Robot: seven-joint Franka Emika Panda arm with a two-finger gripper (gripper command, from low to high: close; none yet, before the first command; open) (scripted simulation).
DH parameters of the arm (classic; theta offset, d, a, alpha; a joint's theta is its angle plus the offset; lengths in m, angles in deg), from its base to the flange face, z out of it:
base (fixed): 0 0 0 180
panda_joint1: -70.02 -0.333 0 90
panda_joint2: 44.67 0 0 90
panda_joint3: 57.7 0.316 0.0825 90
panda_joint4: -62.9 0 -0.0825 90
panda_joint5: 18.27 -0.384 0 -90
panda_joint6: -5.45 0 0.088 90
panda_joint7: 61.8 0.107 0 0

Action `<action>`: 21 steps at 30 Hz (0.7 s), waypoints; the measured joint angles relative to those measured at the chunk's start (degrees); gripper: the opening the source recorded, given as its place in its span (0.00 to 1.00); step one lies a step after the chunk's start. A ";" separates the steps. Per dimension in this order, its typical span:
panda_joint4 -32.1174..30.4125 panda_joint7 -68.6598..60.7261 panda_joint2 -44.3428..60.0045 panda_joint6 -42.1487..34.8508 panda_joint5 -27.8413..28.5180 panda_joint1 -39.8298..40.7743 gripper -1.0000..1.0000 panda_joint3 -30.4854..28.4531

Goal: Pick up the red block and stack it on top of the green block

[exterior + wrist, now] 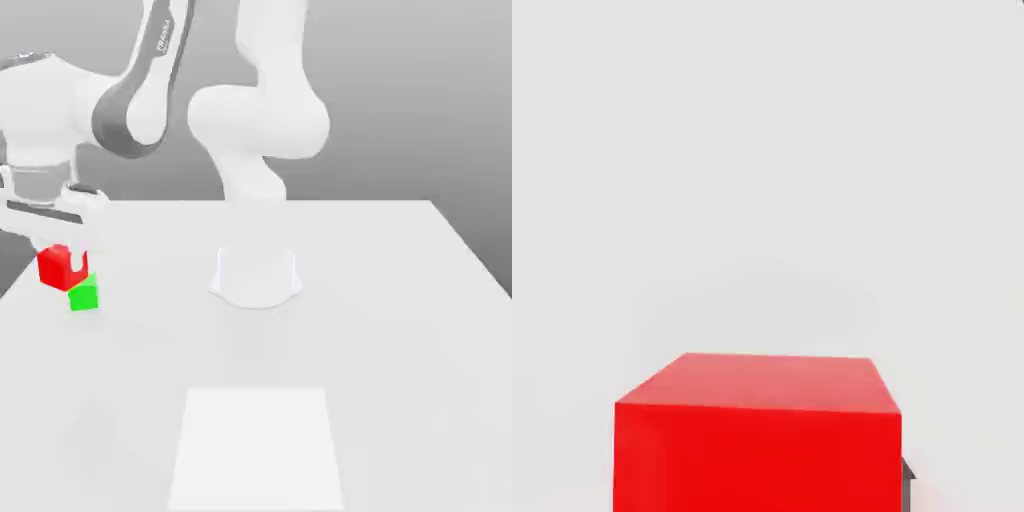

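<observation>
Over toward the exterior view's left, the gripper (62, 250) is closed on the red block (62, 268), a plain bright-red cube with flat, unmarked faces. Being a cube, it has no long axis; in the exterior view it's turned so a vertical edge faces out, with a side slanting away either way. Just below it in that view I see the green block (84, 293), plain and bright green, on the pale tabletop (390, 330).
</observation>
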 joint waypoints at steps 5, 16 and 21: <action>-2.01 -8.91 0.70 2.95 5.81 8.78 0.00 -8.26; -2.74 -21.36 15.33 17.15 -9.49 1.03 1.00 -14.83; -2.74 -21.36 15.33 17.15 -9.49 1.03 1.00 -14.83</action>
